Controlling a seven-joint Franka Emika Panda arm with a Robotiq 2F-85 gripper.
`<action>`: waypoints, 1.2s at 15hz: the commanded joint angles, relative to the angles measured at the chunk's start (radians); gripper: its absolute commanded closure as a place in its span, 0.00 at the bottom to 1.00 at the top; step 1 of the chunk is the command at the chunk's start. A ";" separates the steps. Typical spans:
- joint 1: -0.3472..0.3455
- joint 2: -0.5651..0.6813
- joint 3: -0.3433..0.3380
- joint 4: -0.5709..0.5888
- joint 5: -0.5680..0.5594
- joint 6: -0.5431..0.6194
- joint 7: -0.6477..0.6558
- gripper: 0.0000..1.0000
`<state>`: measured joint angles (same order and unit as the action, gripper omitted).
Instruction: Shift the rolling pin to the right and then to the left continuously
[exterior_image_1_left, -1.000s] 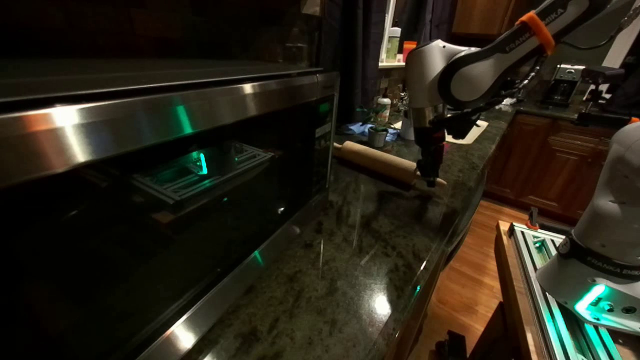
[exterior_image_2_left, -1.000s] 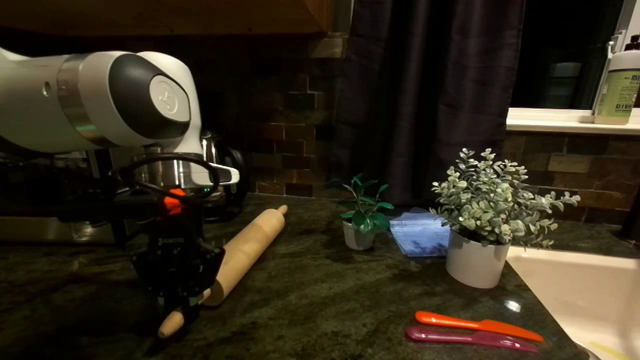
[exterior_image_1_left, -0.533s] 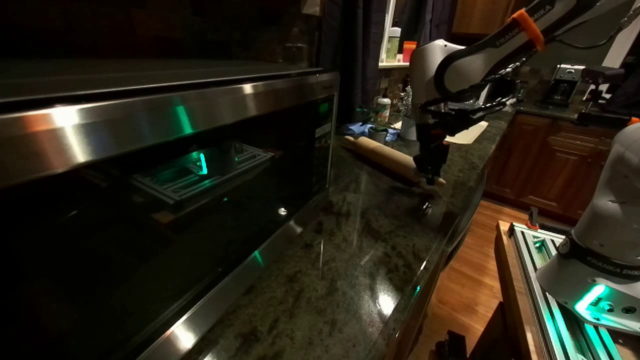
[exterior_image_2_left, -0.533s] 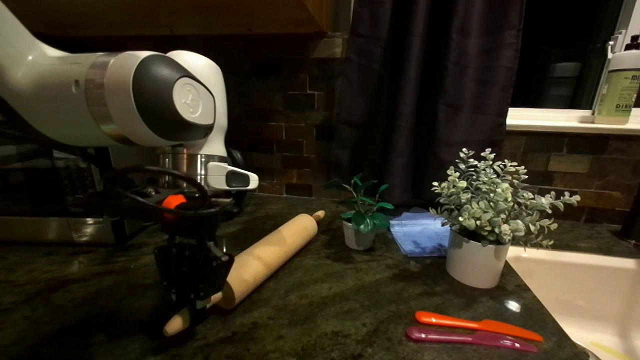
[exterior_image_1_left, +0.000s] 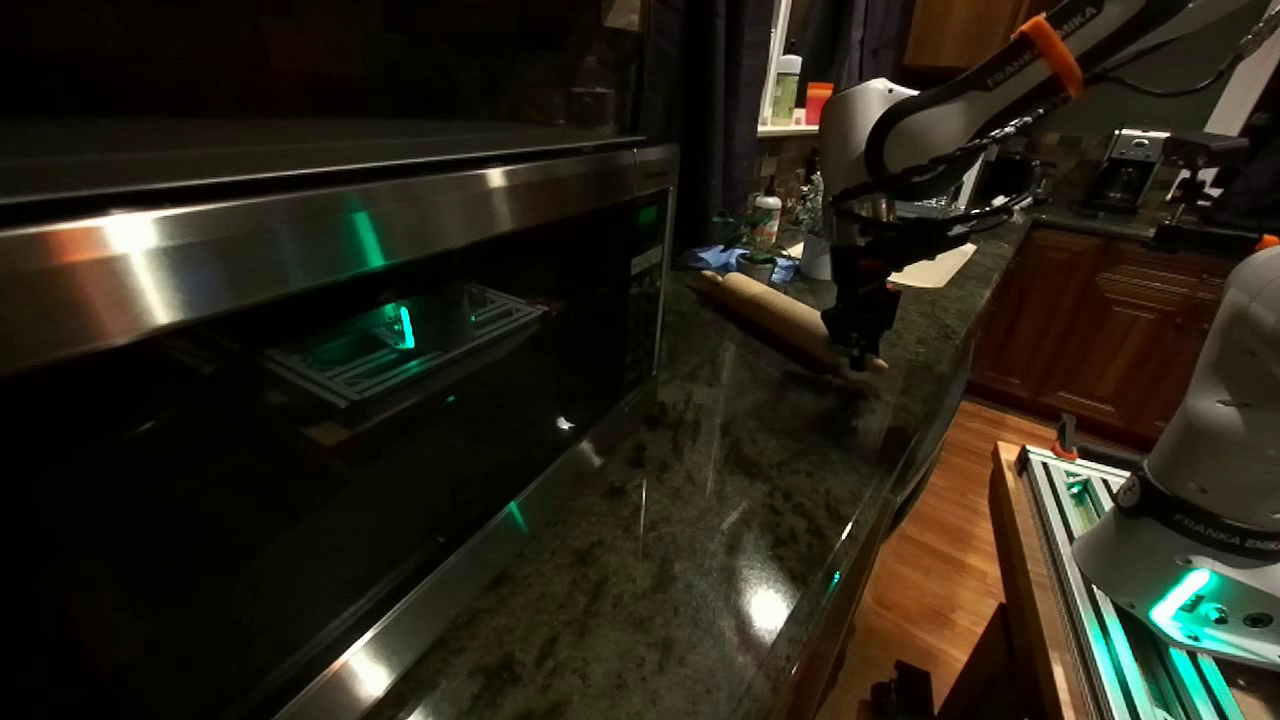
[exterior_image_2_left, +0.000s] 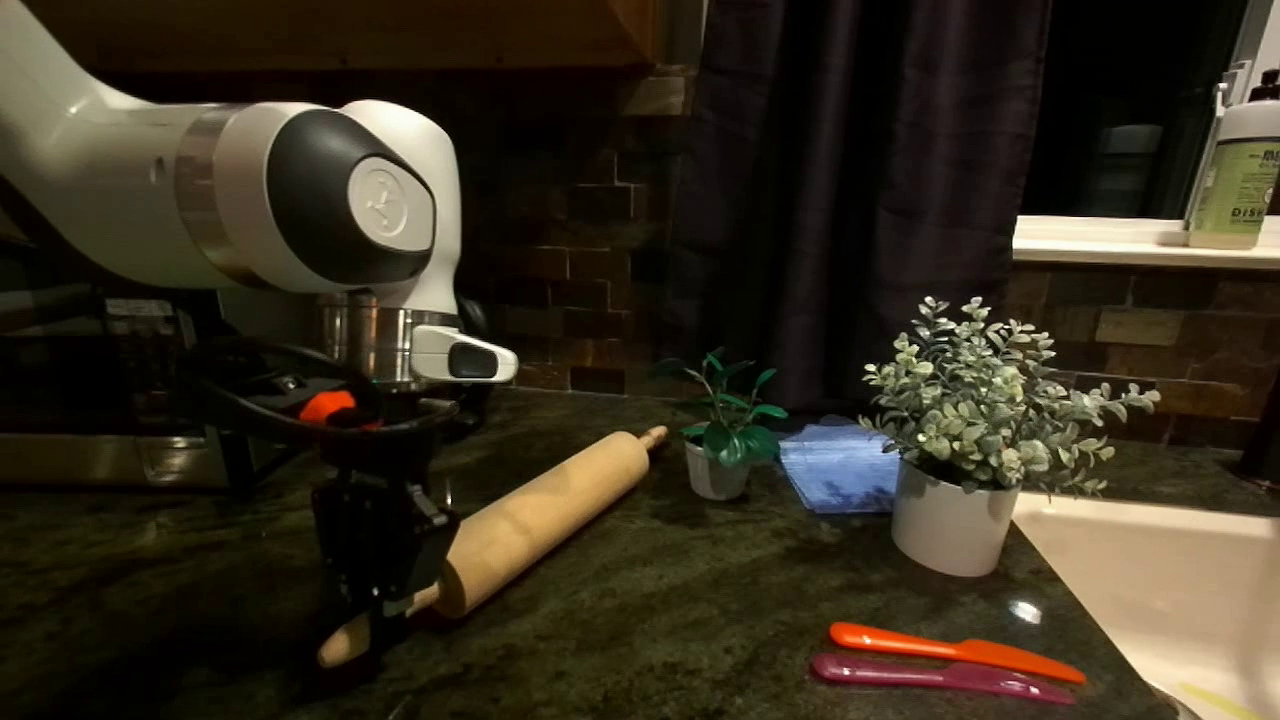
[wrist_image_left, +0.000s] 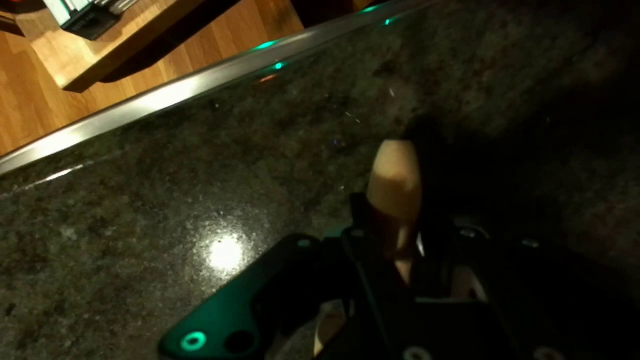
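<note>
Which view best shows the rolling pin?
In an exterior view, the rolling pin shows best: large, nearly whole, the gripper covering part of one handle. In an exterior view, the pin looks smaller. The wrist view mainly shows that handle's end close up.

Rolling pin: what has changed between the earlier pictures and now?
In an exterior view, the rolling pin has swung its far end rightward, nearer the small potted plant; its near handle has shifted little. The gripper has its fingers around that handle, as before. That plant, orange knife and purple knife stayed put.

Exterior views: past microwave (exterior_image_1_left: 330, 450); facing curtain (exterior_image_2_left: 850, 200). Wrist view: close, downward. Shared: rolling pin (exterior_image_2_left: 545, 525).
</note>
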<state>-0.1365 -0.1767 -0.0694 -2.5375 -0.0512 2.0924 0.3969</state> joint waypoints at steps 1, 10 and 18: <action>-0.003 0.006 0.002 0.006 -0.004 -0.017 0.021 0.40; 0.016 -0.163 0.092 -0.033 -0.161 0.009 0.138 0.00; 0.006 -0.310 0.133 -0.031 -0.107 -0.003 0.214 0.00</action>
<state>-0.1217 -0.4230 0.0517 -2.5404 -0.1758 2.0929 0.5743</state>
